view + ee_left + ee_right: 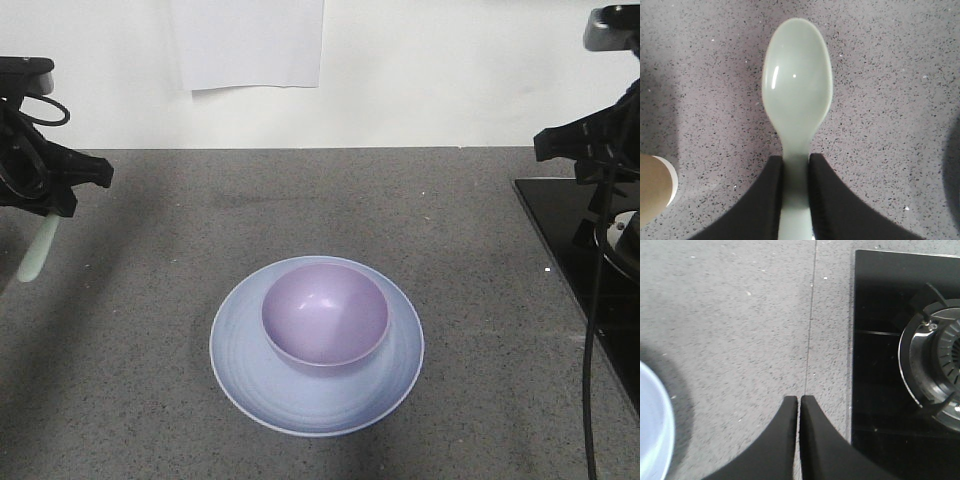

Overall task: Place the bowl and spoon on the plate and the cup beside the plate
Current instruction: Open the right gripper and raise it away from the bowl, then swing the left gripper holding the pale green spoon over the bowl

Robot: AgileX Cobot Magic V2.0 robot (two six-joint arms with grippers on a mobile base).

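The lavender bowl (pixel 325 312) sits in the middle of the pale blue plate (pixel 240 375) at the counter's centre. My left gripper (pixel 795 161) is raised at the far left, shut on the handle of the mint-green spoon (pixel 797 92); the spoon (pixel 38 250) hangs handle-end down below it, above the counter. A brown cup (pixel 655 187) with a white band shows at the left edge of the left wrist view. My right gripper (pixel 799 399) hangs shut and empty at the right, between the plate's rim (pixel 655 430) and the stove.
A black glass stove top (pixel 580 240) with a burner (pixel 935 360) covers the right side of the grey speckled counter. A white paper (pixel 250 40) hangs on the back wall.
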